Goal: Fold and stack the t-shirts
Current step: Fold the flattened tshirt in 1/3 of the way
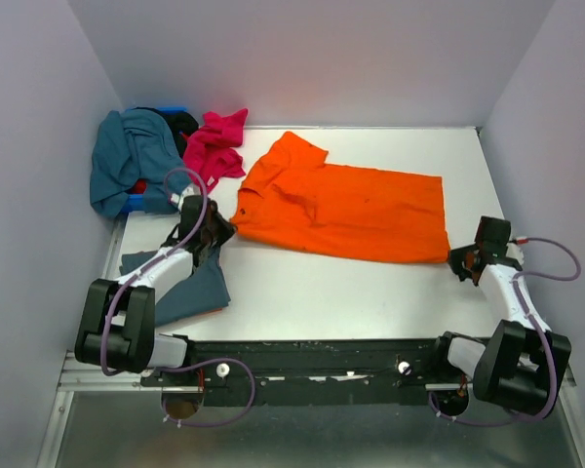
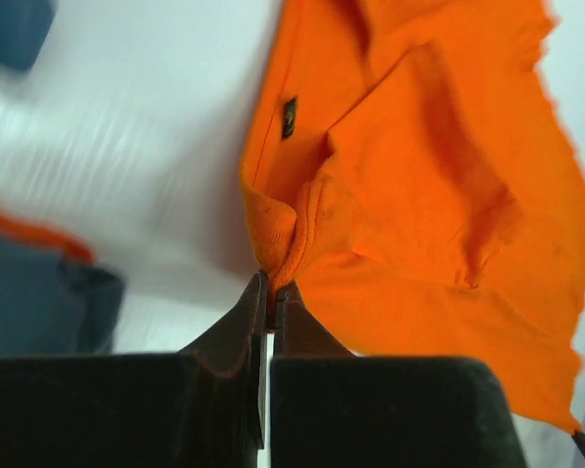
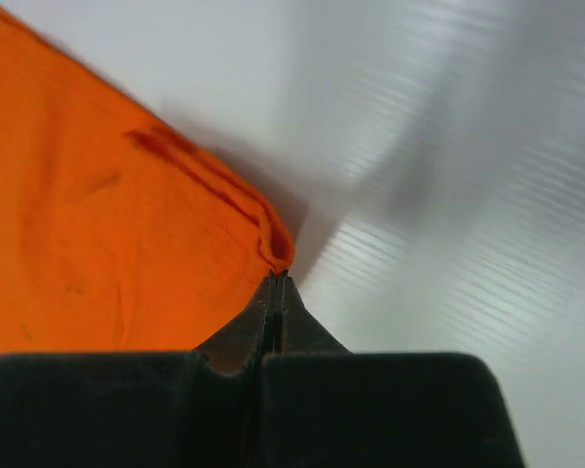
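The bright orange t-shirt [image 1: 341, 200] lies folded lengthwise across the middle of the table. My left gripper [image 1: 224, 234] is shut on a bunched fold at its near left edge by the collar [image 2: 271, 289]. My right gripper [image 1: 459, 259] is shut on its near right hem corner [image 3: 279, 277]. A slate blue-grey t-shirt [image 1: 190, 291] lies folded under my left arm. A teal t-shirt [image 1: 127, 156] and a magenta-pink t-shirt [image 1: 216, 141] sit crumpled at the back left.
A blue bin [image 1: 135, 204] holds the teal shirt in the back left corner, with something black [image 1: 183, 122] behind it. Grey walls close in the table on the left, back and right. The arm bases stand on a black rail [image 1: 322, 356] along the near edge.
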Controlling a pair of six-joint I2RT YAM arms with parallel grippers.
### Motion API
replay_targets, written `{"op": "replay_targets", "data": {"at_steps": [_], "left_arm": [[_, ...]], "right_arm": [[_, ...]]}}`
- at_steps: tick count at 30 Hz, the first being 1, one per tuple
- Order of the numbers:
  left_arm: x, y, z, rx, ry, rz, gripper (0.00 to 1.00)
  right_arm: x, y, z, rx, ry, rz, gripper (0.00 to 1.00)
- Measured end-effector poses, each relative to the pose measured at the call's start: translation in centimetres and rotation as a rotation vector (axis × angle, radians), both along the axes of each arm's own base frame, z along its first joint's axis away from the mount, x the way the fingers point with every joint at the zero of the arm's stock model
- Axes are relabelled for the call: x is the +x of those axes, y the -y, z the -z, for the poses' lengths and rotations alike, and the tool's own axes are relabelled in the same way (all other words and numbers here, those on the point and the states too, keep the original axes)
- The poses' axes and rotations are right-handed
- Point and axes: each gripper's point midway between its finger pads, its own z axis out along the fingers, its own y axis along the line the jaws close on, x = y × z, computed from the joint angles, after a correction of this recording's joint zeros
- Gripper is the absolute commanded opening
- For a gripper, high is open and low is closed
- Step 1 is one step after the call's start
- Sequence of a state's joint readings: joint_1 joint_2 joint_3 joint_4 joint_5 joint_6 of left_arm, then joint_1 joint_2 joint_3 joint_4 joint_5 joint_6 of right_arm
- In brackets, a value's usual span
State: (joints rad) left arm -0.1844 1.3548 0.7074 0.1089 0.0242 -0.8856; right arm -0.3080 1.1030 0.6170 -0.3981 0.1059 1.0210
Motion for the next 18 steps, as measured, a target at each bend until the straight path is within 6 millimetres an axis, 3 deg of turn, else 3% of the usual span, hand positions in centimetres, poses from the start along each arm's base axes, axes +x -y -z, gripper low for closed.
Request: {"op": "replay_targets", "data": {"at_steps": [3,6,18], "left_arm": [[-3.6,-0.5,5.3,0.015,-0.130,0.007,0.00],[-5.5,-0.9,7.7,0.027,-0.191,0.006,0.00],[-4.6,-0.8,5.8,0.028,-0.131,0.012,0.00]], "right_arm": [[-2.4,-1.1,3.4,0.044,-0.099,-0.009,0.01],[-2.8,-1.3,4.1,0.053,-0.106,-0.016,0.01],[-3.2,-1.4,4.9,0.037,-0.107,-0.038,0.01]]}}
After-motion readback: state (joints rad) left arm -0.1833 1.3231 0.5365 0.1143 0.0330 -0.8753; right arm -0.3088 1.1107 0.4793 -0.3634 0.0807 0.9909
